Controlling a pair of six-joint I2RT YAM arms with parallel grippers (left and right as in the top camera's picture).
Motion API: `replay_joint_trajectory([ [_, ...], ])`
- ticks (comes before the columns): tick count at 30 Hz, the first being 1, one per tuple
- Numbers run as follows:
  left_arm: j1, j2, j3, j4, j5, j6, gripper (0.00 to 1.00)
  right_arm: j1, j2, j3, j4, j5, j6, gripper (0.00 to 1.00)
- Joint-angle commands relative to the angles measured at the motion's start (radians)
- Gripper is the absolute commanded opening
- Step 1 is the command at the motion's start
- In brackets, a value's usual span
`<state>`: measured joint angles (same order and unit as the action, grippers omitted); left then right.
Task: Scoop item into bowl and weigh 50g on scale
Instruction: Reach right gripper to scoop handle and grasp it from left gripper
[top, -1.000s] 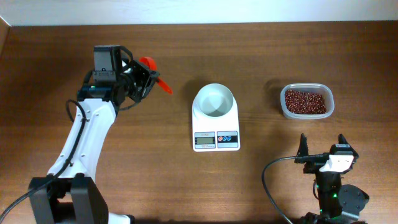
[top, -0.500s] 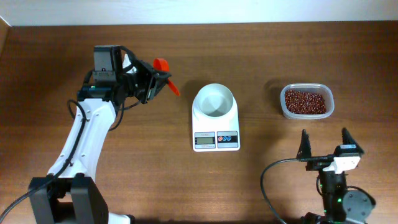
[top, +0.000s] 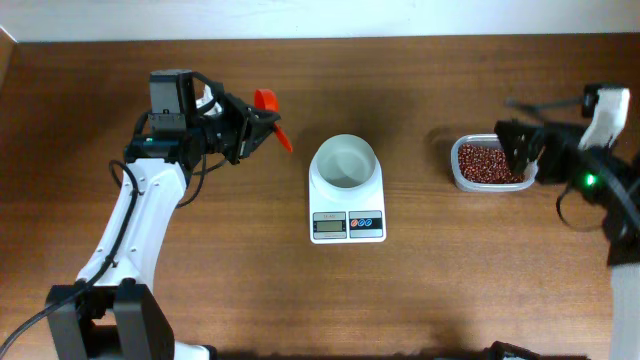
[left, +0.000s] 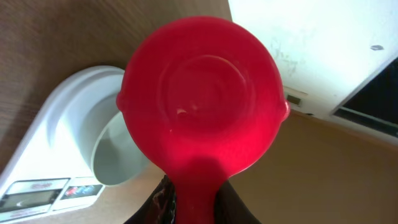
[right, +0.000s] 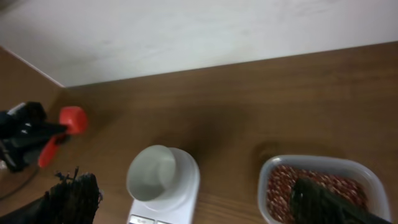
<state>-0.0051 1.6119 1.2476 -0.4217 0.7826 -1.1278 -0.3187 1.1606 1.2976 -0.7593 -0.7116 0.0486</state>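
while the left gripper (top: 250, 132), pinching the red scoop (top: 266, 103), edges toward the scale (top: 348, 212) from its left, the right gripper (top: 522, 150) has swung up, spread wide, over the beans (top: 488, 165) in the tub (top: 456, 178) right of the scale. the bowl (top: 346, 163) atop the scale is empty; no scooping yet.

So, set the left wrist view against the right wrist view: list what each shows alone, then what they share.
Left wrist alone: a dark opening in the room behind, at the right edge. Right wrist alone: the clear tub holding the beans, and the open right gripper. Shared: the red scoop, and the white bowl sitting on the scale.
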Motion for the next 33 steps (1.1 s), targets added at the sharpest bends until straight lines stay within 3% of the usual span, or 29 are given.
replay_joint_trajectory([
  [1,0.005,-0.012,0.010,0.003,0.041,-0.121,0.00,0.005,0.089,0.062,-0.019,-0.192,-0.003,0.99],
  [4,0.005,-0.012,0.010,0.010,0.040,-0.208,0.00,0.005,0.160,0.062,-0.056,-0.281,-0.003,0.99],
  [5,0.005,-0.012,0.010,0.010,0.041,-0.236,0.00,0.006,0.176,0.062,-0.075,-0.285,-0.003,0.75],
  [6,0.005,-0.012,0.010,0.009,0.041,-0.249,0.00,0.009,0.183,0.062,-0.090,-0.261,-0.003,0.62],
  [9,0.005,-0.012,0.010,0.009,0.041,-0.249,0.00,0.074,0.181,0.062,-0.111,-0.170,-0.003,0.49],
  [18,-0.033,-0.011,0.010,0.009,0.040,-0.296,0.00,0.510,0.184,0.062,-0.003,0.150,0.227,0.60],
  [22,-0.081,-0.011,0.010,-0.005,0.063,-0.485,0.00,0.674,0.200,0.062,0.068,0.327,0.256,0.66],
  [25,-0.116,-0.011,0.010,-0.005,0.075,-0.557,0.00,0.755,0.236,0.062,0.113,0.376,0.256,0.67],
  [28,-0.137,-0.011,0.010,-0.005,0.076,-0.562,0.04,0.834,0.269,0.062,0.201,0.377,0.214,0.68],
  [33,-0.139,-0.012,0.010,-0.005,0.098,-0.562,0.00,0.887,0.314,0.062,0.259,0.437,0.192,0.69],
])
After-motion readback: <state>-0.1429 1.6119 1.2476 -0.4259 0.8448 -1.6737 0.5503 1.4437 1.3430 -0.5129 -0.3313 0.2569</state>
